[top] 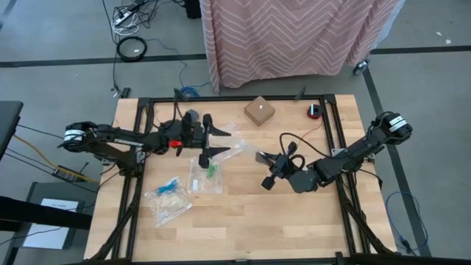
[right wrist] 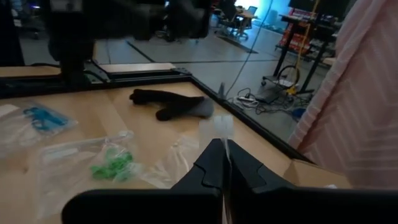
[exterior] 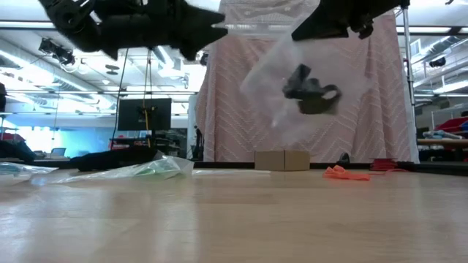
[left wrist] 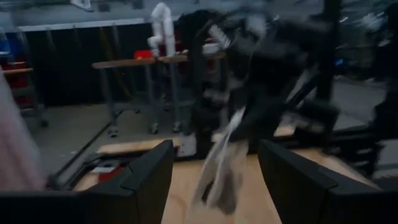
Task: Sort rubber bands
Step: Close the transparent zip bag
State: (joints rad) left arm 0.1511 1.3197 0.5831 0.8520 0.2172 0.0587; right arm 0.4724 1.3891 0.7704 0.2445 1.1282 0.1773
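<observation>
Right claw (top: 268,181) is clenched on the edge of a clear zip bag (exterior: 292,88), which hangs off the tabletop (top: 243,221) with a clump of black rubber bands (exterior: 313,91) sitting inside it. Left claw (top: 213,140) is released, fingers (left wrist: 149,177) spread wide, facing the hanging bag from the other side and not touching it. Step in hand looks like handling the black-band bag between the two claws; next move probably needs the left claw to come in and pinch the free edge or the bag to go down. Bag is limp and swinging, so that pinch could miss. On the tabletop below: a bag with green rubber bands (right wrist: 112,167), a bag with blue rubber bands (right wrist: 38,116), and a loose orange rubber band pile (exterior: 347,173) near the far right. Farther off, a small cardboard box (top: 259,111), a red object (top: 314,111), then the striped pink cloth (top: 294,37) behind. Bags lie under the left arm, crowding any set-down there.
</observation>
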